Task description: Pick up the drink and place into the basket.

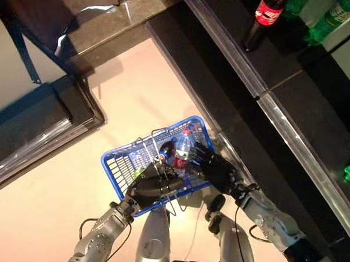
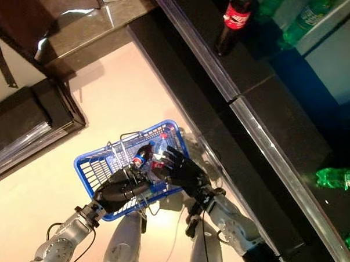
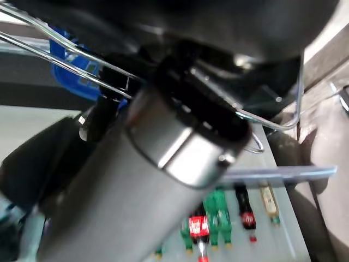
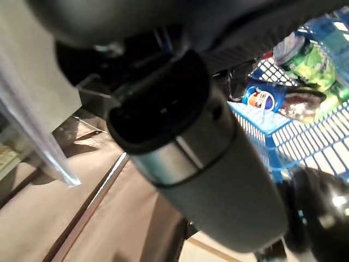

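My left hand (image 1: 153, 189) is shut on the thin wire handles (image 3: 65, 64) of the blue basket (image 1: 119, 166) and holds it up in front of me. Drinks lie in the basket: a dark bottle with a blue label (image 1: 166, 150), a clear bottle with a red label (image 1: 183, 149), and a green one (image 4: 308, 59). My right hand (image 1: 216, 166) is at the basket's right rim, its fingers (image 2: 171, 159) spread and straight over the clear bottle, holding nothing that I can see.
A dark shelf unit runs along the right with a shiny rail edge (image 1: 266, 95). A cola bottle (image 1: 267, 12) and green bottles (image 1: 328, 17) stand on it. A dark counter (image 1: 35, 122) is at the left, with pale floor (image 1: 132, 92) between.
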You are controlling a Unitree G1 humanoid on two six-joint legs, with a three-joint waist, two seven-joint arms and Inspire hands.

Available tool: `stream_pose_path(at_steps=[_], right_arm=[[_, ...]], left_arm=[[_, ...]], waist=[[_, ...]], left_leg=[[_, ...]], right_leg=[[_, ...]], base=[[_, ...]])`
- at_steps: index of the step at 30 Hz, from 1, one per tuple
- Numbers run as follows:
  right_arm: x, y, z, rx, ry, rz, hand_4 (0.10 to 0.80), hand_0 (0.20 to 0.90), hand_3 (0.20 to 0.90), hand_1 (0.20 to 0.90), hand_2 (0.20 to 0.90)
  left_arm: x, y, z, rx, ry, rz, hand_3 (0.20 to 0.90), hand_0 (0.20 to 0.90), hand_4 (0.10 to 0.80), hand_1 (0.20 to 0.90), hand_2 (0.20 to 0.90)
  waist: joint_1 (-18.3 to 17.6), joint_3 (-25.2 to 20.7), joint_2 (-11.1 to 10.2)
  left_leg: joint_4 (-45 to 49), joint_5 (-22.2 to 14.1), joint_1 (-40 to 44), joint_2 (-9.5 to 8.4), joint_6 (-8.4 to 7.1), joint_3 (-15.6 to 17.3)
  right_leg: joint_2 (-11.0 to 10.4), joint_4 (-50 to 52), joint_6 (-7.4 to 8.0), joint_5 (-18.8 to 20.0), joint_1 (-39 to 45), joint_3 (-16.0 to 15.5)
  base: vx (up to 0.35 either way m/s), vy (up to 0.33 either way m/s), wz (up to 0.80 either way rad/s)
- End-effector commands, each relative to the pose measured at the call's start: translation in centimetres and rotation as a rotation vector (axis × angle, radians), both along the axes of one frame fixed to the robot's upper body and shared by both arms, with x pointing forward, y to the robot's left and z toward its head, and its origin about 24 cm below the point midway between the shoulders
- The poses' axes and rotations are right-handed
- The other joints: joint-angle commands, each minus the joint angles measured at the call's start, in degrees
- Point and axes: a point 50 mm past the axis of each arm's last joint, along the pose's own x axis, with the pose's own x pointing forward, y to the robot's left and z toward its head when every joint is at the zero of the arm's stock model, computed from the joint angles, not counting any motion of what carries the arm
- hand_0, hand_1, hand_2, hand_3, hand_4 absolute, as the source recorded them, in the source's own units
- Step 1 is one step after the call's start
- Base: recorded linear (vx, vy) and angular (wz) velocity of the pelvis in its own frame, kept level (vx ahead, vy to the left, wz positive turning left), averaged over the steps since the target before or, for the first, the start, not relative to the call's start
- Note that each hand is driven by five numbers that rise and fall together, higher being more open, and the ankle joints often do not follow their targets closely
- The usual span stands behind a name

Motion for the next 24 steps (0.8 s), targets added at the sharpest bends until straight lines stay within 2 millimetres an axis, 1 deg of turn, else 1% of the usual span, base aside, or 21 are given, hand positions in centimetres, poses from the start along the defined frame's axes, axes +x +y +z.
stream_pose_path(at_steps=[1,2,3,5,8,9,10,11,12,13,14,15,16,17,18,21,22,23,24], right_arm=[[-0.3,1.3,5.2,0.089,-0.300,0.142,0.800,0.900,0.900,0.900,0.900],[-0.3,1.3,5.2,0.089,-0.302,0.143,0.800,0.900,0.900,0.900,0.900],[-0.6,1.2,5.1,0.084,-0.308,0.149,0.800,0.900,0.900,0.900,0.900],[-0.9,0.7,4.6,0.089,-0.301,0.139,0.800,0.900,0.900,0.900,0.900],[-1.5,-0.2,3.4,0.115,-0.272,0.098,0.800,0.900,0.900,0.900,0.900],[-1.7,-0.4,3.1,0.116,-0.262,0.086,0.800,0.900,0.900,0.900,0.900],[-2.0,-0.8,2.3,0.127,-0.236,0.070,0.800,0.900,0.900,0.900,0.900],[-2.1,-0.9,2.1,0.131,-0.228,0.065,0.800,0.900,0.900,0.900,0.900],[-2.6,-1.5,0.7,0.150,-0.176,0.021,0.800,0.900,0.900,0.900,0.900],[-2.7,-1.6,0.4,0.146,-0.165,0.016,0.800,0.900,0.900,0.900,0.900],[-3.2,-2.3,-1.3,0.100,-0.108,-0.036,0.800,0.900,0.900,0.900,0.900],[-3.7,-3.0,-2.7,0.036,-0.057,-0.081,0.800,0.900,0.900,0.900,0.900],[-3.8,-3.0,-2.9,0.033,-0.052,-0.084,0.800,0.900,0.900,0.900,0.900],[-4.3,-3.6,-4.0,-0.003,-0.013,-0.119,0.800,0.900,0.900,0.900,0.900],[-4.4,-3.8,-4.4,-0.018,0.003,-0.133,0.800,0.900,0.900,0.900,0.900],[-5.6,-5.1,-7.1,-0.080,0.116,-0.241,0.800,0.900,0.900,0.900,0.900],[-5.6,-5.1,-7.1,-0.080,0.116,-0.241,0.800,0.900,0.900,0.900,0.900],[-6.3,-5.4,-8.5,-0.102,0.183,-0.276,0.800,0.900,0.900,0.900,0.900],[-7.2,-5.6,-10.5,-0.144,0.279,-0.309,0.800,0.900,0.900,0.900,0.900]], left_arm=[[0.9,-3.5,9.5,-0.296,-0.532,-0.026,0.200,0.300,0.100,0.300,0.300],[1.0,-3.5,9.3,-0.296,-0.523,-0.018,0.200,0.300,0.100,0.300,0.300],[1.4,-2.7,7.8,-0.277,-0.439,0.072,0.200,0.300,0.100,0.300,0.300],[1.5,-1.8,6.1,-0.234,-0.354,0.168,0.200,0.300,0.100,0.300,0.300],[1.1,-0.3,2.8,-0.160,-0.217,0.302,0.200,0.300,0.100,0.300,0.300],[1.0,-0.1,2.2,-0.149,-0.184,0.324,0.200,0.300,0.100,0.300,0.300],[0.6,0.5,0.7,-0.132,-0.121,0.373,0.200,0.300,0.100,0.300,0.300],[0.5,0.6,0.4,-0.127,-0.108,0.383,0.200,0.300,0.100,0.300,0.300],[-0.1,1.3,-1.5,-0.091,-0.033,0.435,0.200,0.300,0.100,0.300,0.300],[-0.2,1.4,-1.8,-0.085,-0.019,0.444,0.200,0.300,0.100,0.300,0.300],[-1.1,2.1,-3.7,-0.065,0.063,0.493,0.200,0.300,0.100,0.300,0.300],[-1.8,2.6,-5.2,-0.038,0.135,0.532,0.200,0.300,0.100,0.300,0.300],[-1.9,2.7,-5.4,-0.039,0.142,0.537,0.200,0.300,0.100,0.300,0.300],[-2.5,3.1,-6.4,-0.042,0.197,0.562,0.200,0.300,0.100,0.300,0.300],[-2.7,3.2,-6.7,-0.041,0.215,0.571,0.200,0.300,0.100,0.300,0.300],[-4.0,3.9,-8.8,0.008,0.313,0.609,0.200,0.300,0.100,0.300,0.300],[-4.0,3.9,-8.8,0.008,0.313,0.609,0.200,0.300,0.100,0.300,0.300],[-4.7,4.2,-9.8,0.042,0.361,0.627,0.200,0.300,0.100,0.300,0.300],[-5.2,4.3,-11.0,0.054,0.423,0.648,0.200,0.300,0.100,0.300,0.300]], waist=[[-0.7,-6.3,1.3],[-0.7,-6.3,1.3],[-1.3,-7.2,1.0],[-2.1,-8.4,0.5],[-3.2,-10.6,-0.4],[-3.5,-11.1,-0.5],[-4.0,-12.1,-0.7],[-4.1,-12.4,-0.8],[-4.8,-13.5,-1.1],[-4.9,-13.9,-1.1],[-5.6,-15.0,-1.3],[-6.1,-16.2,-1.4],[-6.1,-16.3,-1.4],[-6.5,-17.1,-1.4],[-6.7,-17.3,-1.4],[-7.3,-18.9,-1.1],[-7.3,-18.9,-1.1],[-7.6,-19.4,-0.9],[-7.9,-20.2,-0.7]], left_leg=[[-1.1,1.7,1.4,-2.04,2.10,1.3],[-1.2,1.8,1.5,-2.02,2.09,1.4],[-1.9,1.9,2.5,-1.68,1.92,1.9],[-3.2,2.0,4.0,-1.29,1.76,2.6],[-4.7,2.2,6.1,-0.35,1.44,4.0],[-5.0,2.2,6.4,-0.16,1.35,4.3],[-5.5,2.2,7.3,0.25,1.16,5.0],[-5.6,2.3,7.3,0.33,1.13,5.2],[-6.2,2.2,8.6,0.82,0.83,6.1],[-6.4,2.3,8.5,0.93,0.76,6.3],[-7.2,2.1,10.1,1.39,0.47,7.2],[-7.9,2.2,10.8,1.71,0.24,7.8],[-8.0,2.2,11.0,1.75,0.20,7.9],[-8.4,2.2,11.7,2.02,-0.03,8.4],[-8.6,2.2,11.9,2.10,-0.11,8.6],[-9.7,2.3,13.6,2.68,-0.58,9.5],[-9.7,2.3,13.6,2.68,-0.58,9.5],[-10.4,2.3,14.7,2.92,-0.87,9.8],[-10.9,2.3,15.3,3.07,-1.18,10.1]], right_leg=[[2.3,0.7,2.09,0.3,2.6,2.4],[2.3,0.6,2.12,0.3,2.6,2.5],[2.5,-0.3,2.43,0.6,3.3,3.3],[2.7,-1.6,2.78,0.8,4.3,4.1],[2.8,-3.1,3.28,1.4,5.6,5.4],[2.7,-3.4,3.37,1.5,5.8,5.6],[2.7,-3.9,3.52,1.7,6.3,6.0],[2.7,-4.1,3.52,1.8,6.3,6.1],[2.6,-4.8,3.75,1.9,7.1,6.6],[2.6,-5.0,3.76,2.0,7.1,6.6],[2.6,-5.6,3.89,2.0,8.0,7.1],[2.6,-6.4,3.82,2.1,8.6,7.4],[2.6,-6.4,3.82,2.1,8.7,7.5],[2.6,-6.8,3.83,2.1,9.2,7.7],[2.6,-6.9,3.83,2.1,9.4,7.7],[2.5,-8.1,3.85,2.2,10.9,7.9],[2.5,-8.1,3.85,2.2,10.9,7.9],[2.4,-8.6,3.89,2.1,11.9,7.8],[2.2,-9.2,3.94,2.3,12.5,7.7]], base=[[0.004,-0.015,-0.17],[0.019,-0.020,-0.20],[0.029,-0.020,-0.21],[0.040,-0.025,-0.16],[0.054,-0.027,-0.14],[0.057,-0.020,-0.15],[0.044,-0.012,-0.24],[0.071,-0.011,-0.30],[0.046,-0.006,-0.21],[0.083,0.003,-0.19],[0.077,0.019,-0.16],[0.078,0.020,-0.18],[0.068,0.018,-0.24],[0.048,0.010,-0.22],[0.068,0.011,-0.20],[0.057,0.011,-0.08],[0.067,0.011,-0.13],[0.073,0.006,-0.17],[0.077,0.007,-0.17]])
